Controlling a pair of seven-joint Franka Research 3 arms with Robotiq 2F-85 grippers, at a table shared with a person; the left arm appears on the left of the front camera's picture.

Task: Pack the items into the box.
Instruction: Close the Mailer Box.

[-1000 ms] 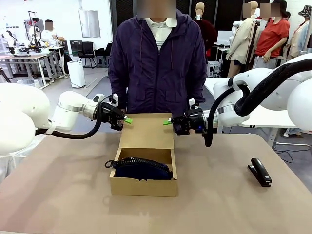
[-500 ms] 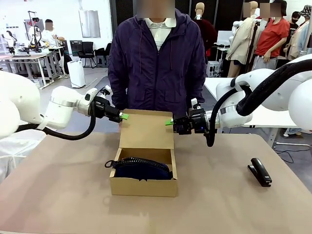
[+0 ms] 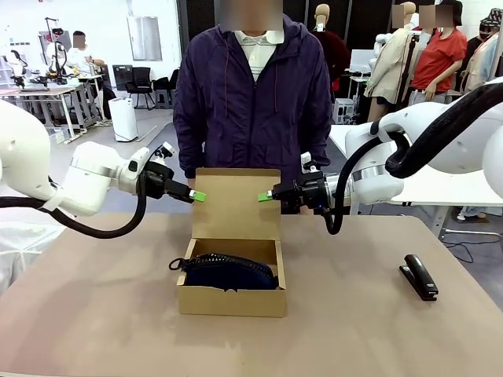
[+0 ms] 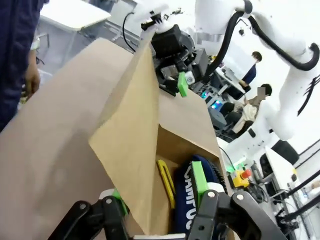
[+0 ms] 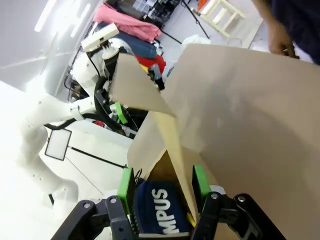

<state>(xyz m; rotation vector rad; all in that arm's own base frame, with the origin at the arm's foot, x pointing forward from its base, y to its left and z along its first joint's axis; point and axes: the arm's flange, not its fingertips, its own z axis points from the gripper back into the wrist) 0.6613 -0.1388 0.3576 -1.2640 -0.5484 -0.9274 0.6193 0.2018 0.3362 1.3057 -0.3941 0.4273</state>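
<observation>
Now the lid (image 3: 236, 203) is straddled at its corners by both half-open end effectors, left (image 3: 196, 195) and right (image 3: 265, 196), having risen; pouch (image 3: 229, 271) and knife (image 4: 165, 181) are packed, so closing looks next.

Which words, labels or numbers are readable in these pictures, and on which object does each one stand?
"CAMPUS": white letters on the navy-blue soft pouch inside the brown cardboard box, left wrist view; last letters partly hidden.
"MPUS": the same print, right wrist view, start hidden behind the flap.
The box and the black stapler carry no readable text.
</observation>
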